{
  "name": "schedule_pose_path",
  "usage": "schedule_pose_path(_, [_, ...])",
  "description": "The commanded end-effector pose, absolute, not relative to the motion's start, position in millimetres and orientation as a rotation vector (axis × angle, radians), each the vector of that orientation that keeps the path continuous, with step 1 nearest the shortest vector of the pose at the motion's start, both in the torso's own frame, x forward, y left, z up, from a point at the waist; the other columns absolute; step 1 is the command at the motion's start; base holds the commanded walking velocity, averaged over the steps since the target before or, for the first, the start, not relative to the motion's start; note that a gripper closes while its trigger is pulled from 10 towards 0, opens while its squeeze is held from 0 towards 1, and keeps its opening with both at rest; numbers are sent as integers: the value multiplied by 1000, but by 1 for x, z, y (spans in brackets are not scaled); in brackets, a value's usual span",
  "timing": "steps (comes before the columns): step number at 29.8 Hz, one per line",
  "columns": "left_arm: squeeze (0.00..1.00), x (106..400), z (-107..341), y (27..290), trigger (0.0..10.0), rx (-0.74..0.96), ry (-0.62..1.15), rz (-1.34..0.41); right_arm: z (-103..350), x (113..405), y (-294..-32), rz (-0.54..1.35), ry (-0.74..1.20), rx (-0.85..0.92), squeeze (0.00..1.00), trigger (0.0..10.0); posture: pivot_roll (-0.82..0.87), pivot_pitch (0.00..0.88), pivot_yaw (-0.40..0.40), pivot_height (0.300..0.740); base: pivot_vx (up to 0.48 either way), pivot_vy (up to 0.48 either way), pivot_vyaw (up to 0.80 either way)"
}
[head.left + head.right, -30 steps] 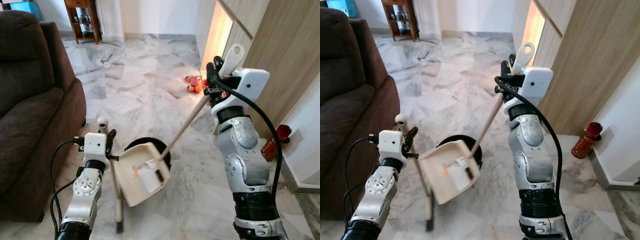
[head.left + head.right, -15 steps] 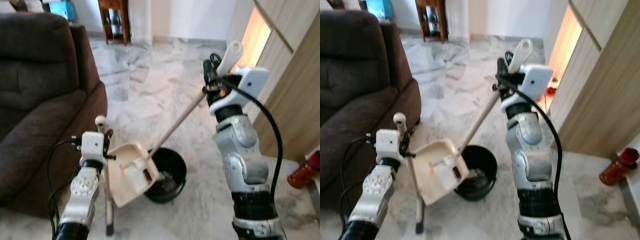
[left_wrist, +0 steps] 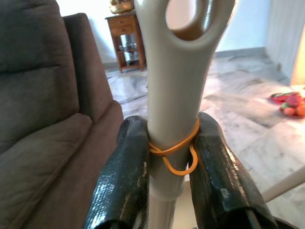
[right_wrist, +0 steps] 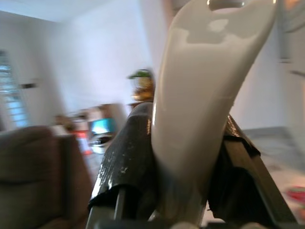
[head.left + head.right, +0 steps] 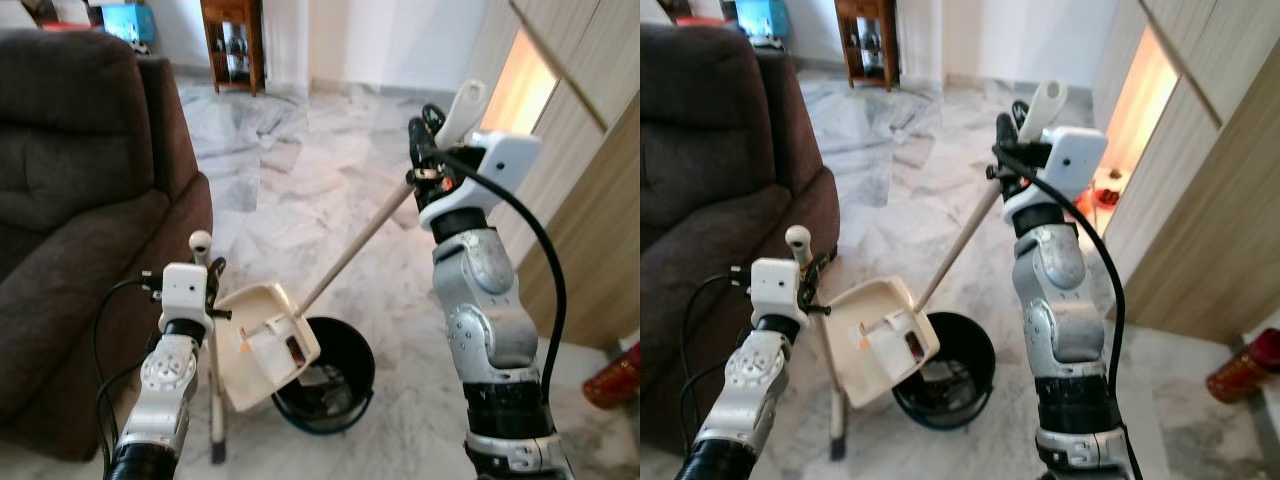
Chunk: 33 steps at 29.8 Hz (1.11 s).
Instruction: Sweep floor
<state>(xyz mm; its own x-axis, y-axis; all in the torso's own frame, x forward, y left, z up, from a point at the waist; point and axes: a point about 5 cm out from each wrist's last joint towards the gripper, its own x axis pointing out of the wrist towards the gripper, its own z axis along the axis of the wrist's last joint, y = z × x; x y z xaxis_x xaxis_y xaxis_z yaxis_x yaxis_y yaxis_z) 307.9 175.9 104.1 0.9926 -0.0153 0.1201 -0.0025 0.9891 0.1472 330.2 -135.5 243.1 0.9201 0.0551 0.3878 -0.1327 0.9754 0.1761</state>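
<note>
A cream dustpan [image 5: 262,345] hangs tilted over the left rim of a black bin [image 5: 355,340], which holds some debris. Its long pale handle [image 5: 355,245] rises to my right gripper [image 5: 425,150], which is shut on the handle's white grip [image 4: 200,95] at chest height. My left gripper [image 5: 208,285] is shut on a broom handle [image 3: 174,86], grey with a loop at its end and an orange rubber band around it. The broom stick [image 5: 213,390] stands nearly upright beside the dustpan, with its foot on the marble floor.
A dark brown sofa [image 5: 70,200] takes up the left side, close to my left arm. Wood-panelled doors [image 5: 590,200] line the right, with a red bottle [image 5: 612,380] at their foot. A wooden cabinet [image 5: 232,40] stands far back. Red items [image 5: 1105,190] lie on the floor by the lit gap.
The camera has swung left, so more sofa shows and the wall has slid right. The dustpan stays tipped at the bin, which now shows more to its right. Both grips are unchanged.
</note>
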Motion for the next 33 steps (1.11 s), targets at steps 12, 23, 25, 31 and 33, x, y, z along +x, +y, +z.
schedule_pose_path(12, [0, 310, 116, 177, 10000, 148, -184, -9, 260, 328, -136, 58, -499, 75, 0, 10000, 124, 0, 16, 740, 233, 0, 0])
schedule_pose_path(23, [0, 309, 115, 175, 10000, 146, -179, -20, 257, 327, -136, 52, -500, 38, 0, 10000, 123, 0, 15, 740, 0, 0, 0])
schedule_pose_path(25, [0, 309, 115, 175, 10000, 145, -178, -21, 257, 326, -134, 65, -510, 12, 0, 10000, 123, 0, 14, 740, 0, 0, 0])
schedule_pose_path(31, [0, 309, 114, 175, 10000, 145, -178, -20, 257, 323, -129, 107, -538, -54, 0, 10000, 121, 0, 15, 740, 0, 0, 0])
schedule_pose_path(33, [0, 309, 114, 175, 10000, 145, -179, -20, 257, 321, -126, 129, -551, -101, 0, 10000, 121, 0, 15, 740, 0, 0, 0])
